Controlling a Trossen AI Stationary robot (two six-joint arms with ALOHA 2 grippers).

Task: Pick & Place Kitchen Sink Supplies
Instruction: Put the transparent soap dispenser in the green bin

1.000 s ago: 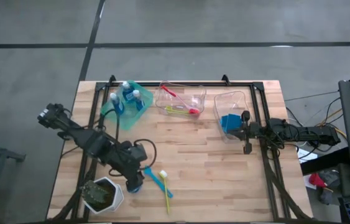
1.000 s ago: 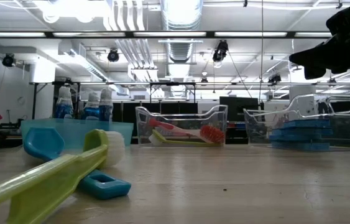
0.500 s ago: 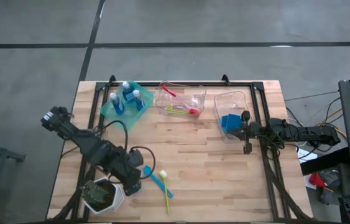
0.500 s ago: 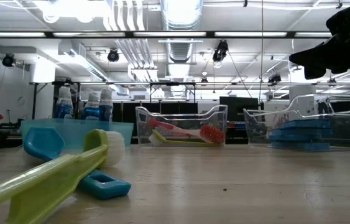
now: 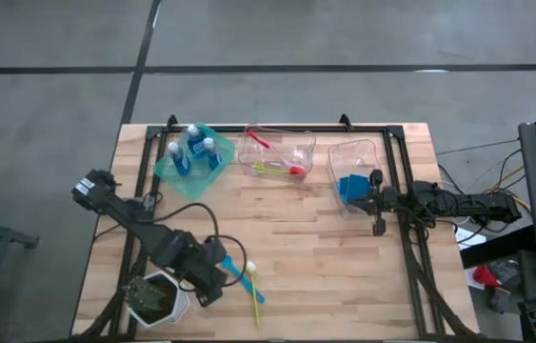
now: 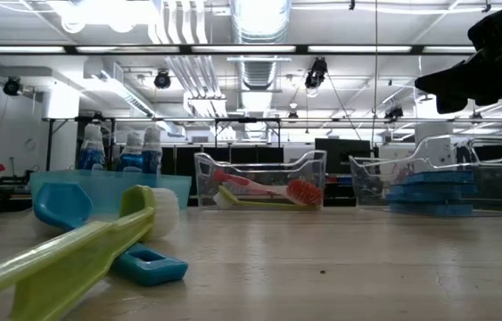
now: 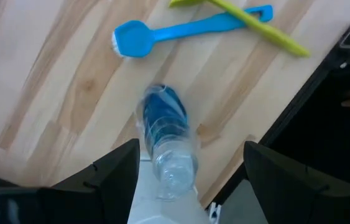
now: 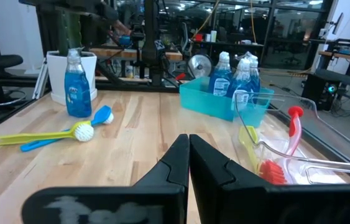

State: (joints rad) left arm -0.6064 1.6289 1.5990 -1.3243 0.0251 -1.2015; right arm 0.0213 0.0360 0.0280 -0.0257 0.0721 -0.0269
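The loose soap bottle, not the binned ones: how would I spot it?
Find the white plant pot at a corner of the wooden table. Beside it one clear bottle of blue liquid stands alone on the wood; the other bottles sit in the teal bin.

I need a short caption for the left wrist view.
Open left pincer above a standing bottle; two brushes lie beyond.

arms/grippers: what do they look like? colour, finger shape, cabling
Both arms are dark, near black, built of jointed segments. Left gripper: two broad, flat dark fingers. Right gripper: wedge-shaped dark fingers tapering to tips. A black cable loops over the left arm; cables trail behind the right arm. Pale, blurred markings visible on both grippers.
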